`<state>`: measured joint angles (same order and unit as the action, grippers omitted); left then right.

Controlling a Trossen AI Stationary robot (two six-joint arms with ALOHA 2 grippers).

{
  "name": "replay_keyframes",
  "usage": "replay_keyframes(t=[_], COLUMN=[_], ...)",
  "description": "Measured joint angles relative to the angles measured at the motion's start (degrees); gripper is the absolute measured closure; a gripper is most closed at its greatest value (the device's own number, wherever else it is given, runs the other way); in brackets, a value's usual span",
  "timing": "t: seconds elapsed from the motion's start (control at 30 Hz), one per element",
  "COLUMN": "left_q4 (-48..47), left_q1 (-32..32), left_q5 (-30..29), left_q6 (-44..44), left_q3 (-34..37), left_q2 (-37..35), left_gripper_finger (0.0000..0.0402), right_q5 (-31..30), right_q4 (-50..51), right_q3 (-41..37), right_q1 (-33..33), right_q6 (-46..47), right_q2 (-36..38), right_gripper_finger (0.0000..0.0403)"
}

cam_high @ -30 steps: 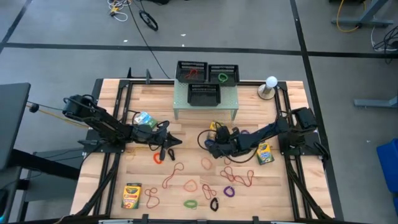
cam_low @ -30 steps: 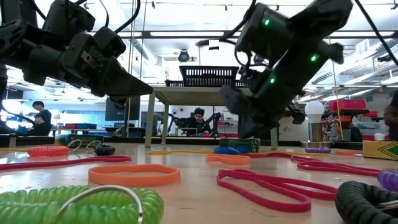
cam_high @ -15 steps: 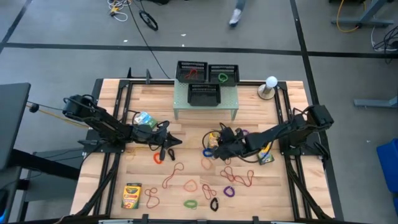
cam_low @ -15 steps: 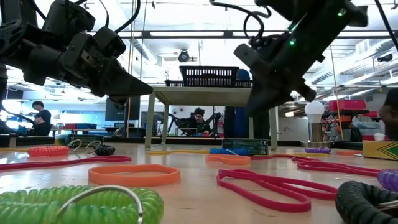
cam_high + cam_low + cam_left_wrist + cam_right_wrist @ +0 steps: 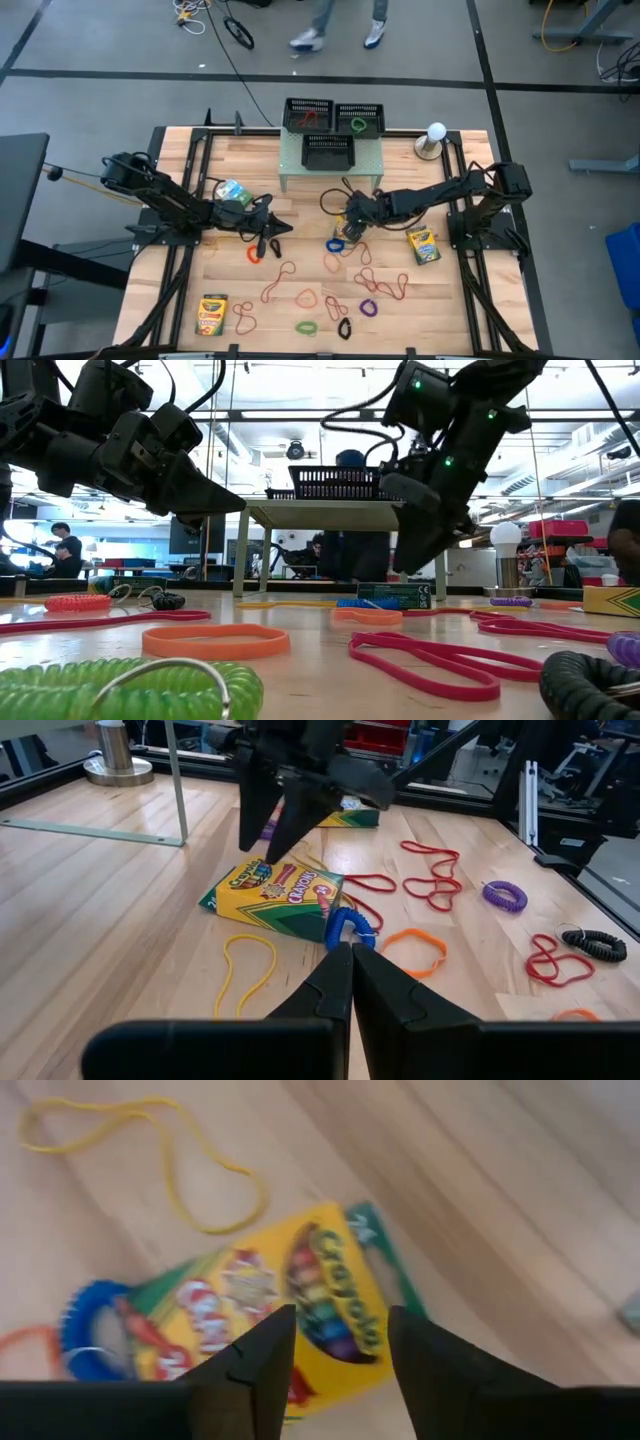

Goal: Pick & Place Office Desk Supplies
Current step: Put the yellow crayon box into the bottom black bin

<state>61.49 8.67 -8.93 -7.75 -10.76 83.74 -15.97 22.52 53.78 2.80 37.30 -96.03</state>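
Just in front of the pale green riser (image 5: 330,178), near the middle of the table (image 5: 440,315), one crayon box (image 5: 300,1305) lies flat on the wood with its printed face up. A blue coil band (image 5: 345,925) touches one end of it and a thin yellow loop (image 5: 245,970) lies just beside it. The right gripper (image 5: 350,222) hangs directly over this box with its two fingers spread apart and nothing between them; in the low view they are clear of the box, which sits on the table below.

Three more crayon boxes are on the table: one (image 5: 424,245) beside the right arm, one (image 5: 212,313) near the front left corner, and one (image 5: 230,190) by the left arm. Loose bands lie scattered across the front half of the table, among them red loops (image 5: 385,285), a purple coil (image 5: 369,308), a green coil (image 5: 307,327), a black coil (image 5: 344,328) and an orange band (image 5: 332,262).

The left gripper (image 5: 268,240) hovers low over the wood left of centre, its fingers pressed together on nothing, near an orange-red band (image 5: 253,253).

At the back stand three black mesh trays. The left rear tray (image 5: 307,113) holds red bands. The right rear tray (image 5: 360,118) holds a green loop. The third tray (image 5: 328,150) sits on top of the riser; I cannot tell what is in it. A white bulb on a stand (image 5: 436,135) is at the back right.
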Motion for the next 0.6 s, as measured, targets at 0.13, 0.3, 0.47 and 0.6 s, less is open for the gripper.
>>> replay_keyframes(t=[0.13,0.3,0.47,0.6], left_q4=[-0.31,-0.40,-0.41,-0.41], left_q1=[0.00,0.00,0.00,0.00], left_q5=[0.00,0.00,0.04,0.02], left_q6=[0.00,0.00,0.00,0.07], left_q3=[0.00,0.00,0.00,0.00], left_q2=[0.00,0.00,0.00,0.00], left_gripper_finger=[0.0387,0.0387,0.0387,0.0387], right_q5=[-4.30,-9.17,-5.92,-1.12], right_q4=[2.97,8.73,11.55,6.90], right_q3=[0.00,0.00,0.00,0.00], right_q1=[0.39,0.96,3.83,6.45], right_q6=[0.39,4.17,5.35,5.39], right_q2=[0.00,0.00,0.02,-1.00], right_gripper_finger=[0.0247,0.0314,0.0393,0.0386])
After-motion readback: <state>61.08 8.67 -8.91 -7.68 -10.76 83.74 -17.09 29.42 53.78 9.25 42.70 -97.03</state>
